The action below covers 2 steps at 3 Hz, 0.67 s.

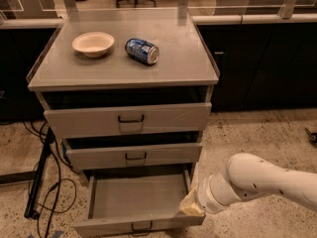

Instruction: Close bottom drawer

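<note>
The grey cabinet has three drawers. The bottom drawer (133, 197) is pulled far out and looks empty inside; its front panel with a small black wire handle (141, 227) sits at the frame's lower edge. My white arm comes in from the right, and my gripper (190, 206) is at the drawer's front right corner, right against the panel's right end. The fingers themselves are visible at the tip of the wrist.
The top drawer (129, 119) and middle drawer (134, 155) stand slightly ajar. A cream bowl (93, 43) and a blue can lying on its side (141, 50) rest on the cabinet top. Black cables and a stand leg (42, 172) lie on the floor at left.
</note>
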Each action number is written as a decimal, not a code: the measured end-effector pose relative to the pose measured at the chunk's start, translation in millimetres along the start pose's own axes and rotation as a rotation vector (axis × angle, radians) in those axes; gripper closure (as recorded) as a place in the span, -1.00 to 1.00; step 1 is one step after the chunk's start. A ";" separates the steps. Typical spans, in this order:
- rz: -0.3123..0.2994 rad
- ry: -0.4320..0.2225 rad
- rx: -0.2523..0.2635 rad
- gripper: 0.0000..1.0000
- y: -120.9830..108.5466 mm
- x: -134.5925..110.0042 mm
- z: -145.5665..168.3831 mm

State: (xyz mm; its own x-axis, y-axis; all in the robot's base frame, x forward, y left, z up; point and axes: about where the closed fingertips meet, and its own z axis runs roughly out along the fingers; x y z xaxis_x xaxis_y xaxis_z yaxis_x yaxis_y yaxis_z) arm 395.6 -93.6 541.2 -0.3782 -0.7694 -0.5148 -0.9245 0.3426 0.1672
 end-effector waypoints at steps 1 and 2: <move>0.021 0.010 0.015 1.00 -14.7 13.3 33.9; 0.047 0.010 0.032 1.00 -38.4 30.3 69.5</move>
State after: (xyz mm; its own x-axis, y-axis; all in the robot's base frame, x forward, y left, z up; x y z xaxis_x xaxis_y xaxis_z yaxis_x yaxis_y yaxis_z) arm 423.0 -92.6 460.8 -0.4214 -0.7574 -0.4988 -0.9039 0.3949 0.1641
